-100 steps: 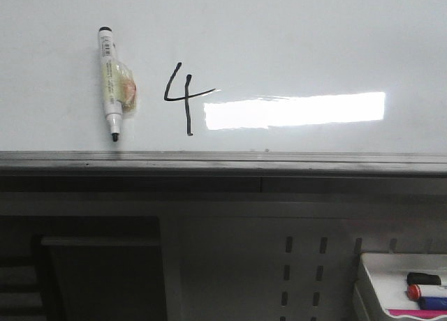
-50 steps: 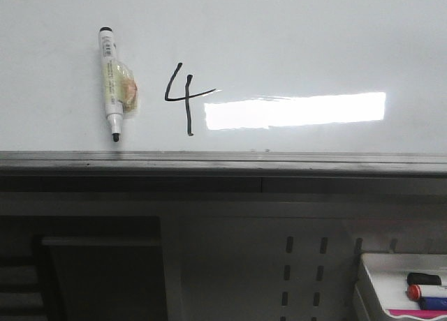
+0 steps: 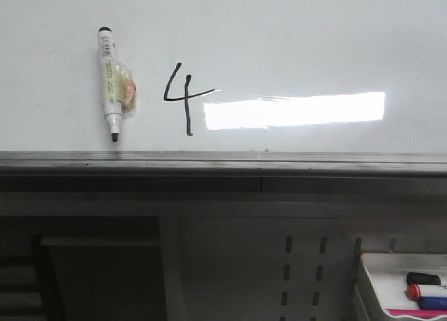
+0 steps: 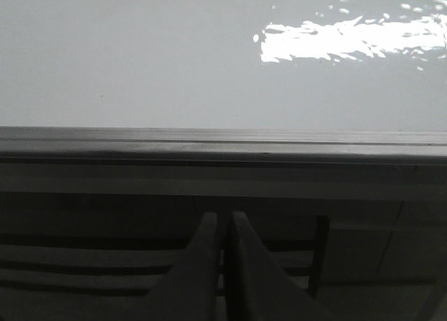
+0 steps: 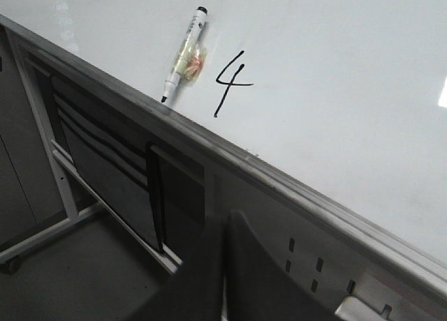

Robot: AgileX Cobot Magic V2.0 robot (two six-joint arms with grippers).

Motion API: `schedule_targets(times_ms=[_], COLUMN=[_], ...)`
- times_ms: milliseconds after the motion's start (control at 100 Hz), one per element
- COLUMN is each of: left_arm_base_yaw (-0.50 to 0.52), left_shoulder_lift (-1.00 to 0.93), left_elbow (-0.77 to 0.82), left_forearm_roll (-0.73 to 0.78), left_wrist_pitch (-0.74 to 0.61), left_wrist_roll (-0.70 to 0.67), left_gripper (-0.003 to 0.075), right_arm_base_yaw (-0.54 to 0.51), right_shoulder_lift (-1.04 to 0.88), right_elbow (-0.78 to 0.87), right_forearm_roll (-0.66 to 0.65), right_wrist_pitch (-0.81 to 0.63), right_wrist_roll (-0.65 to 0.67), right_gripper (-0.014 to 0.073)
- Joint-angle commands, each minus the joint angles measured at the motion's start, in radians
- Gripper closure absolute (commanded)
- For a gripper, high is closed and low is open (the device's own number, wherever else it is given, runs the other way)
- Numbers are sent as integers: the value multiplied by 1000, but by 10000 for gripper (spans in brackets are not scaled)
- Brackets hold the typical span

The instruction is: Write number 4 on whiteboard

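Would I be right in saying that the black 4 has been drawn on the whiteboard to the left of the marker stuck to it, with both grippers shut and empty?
Not quite: the number 4 sits to the right of the marker on the whiteboard, as the front view shows. The rest holds: the left gripper and the right gripper are shut and empty.

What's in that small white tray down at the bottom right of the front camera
The white tray holds markers: a black cap, a red cap on a white barrel, a blue one, plus a pink strip. The picture's edge cuts off the rest.
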Motion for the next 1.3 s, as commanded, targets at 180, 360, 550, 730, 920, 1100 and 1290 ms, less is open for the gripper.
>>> schedule_targets(times_ms=[180,360,550,730,920,1100,1290], left_arm_base_yaw=[4,4,4,4,4,4,4], left_shoulder_lift=[-25,-25,-25,-25,-25,-25,-25], left_elbow=[33,33,33,33,33,33,33], left_forearm_roll=[-1,-1,-1,-1,-1,-1,-1], left_wrist_pitch=[-49,-49,-49,-49,-49,-49,-49], left_wrist_roll=[0,0,0,0,0,0,0], left_gripper=[741,741,741,741,741,741,741], right_arm_base_yaw=[-7,-7,-7,-7,-9,-126,-386], right_shoulder_lift=[8,8,8,8,8,8,8], right_elbow=[-26,-26,-26,-26,-6,68,193], right_forearm_roll=[-13,-13,-13,-13,-15,-33,-25], right_wrist_pitch=[-74,-74,-74,-74,-76,-186,-503], right_wrist_roll=[0,0,0,0,0,0,39], right_gripper=[658,658,658,658,658,658,658])
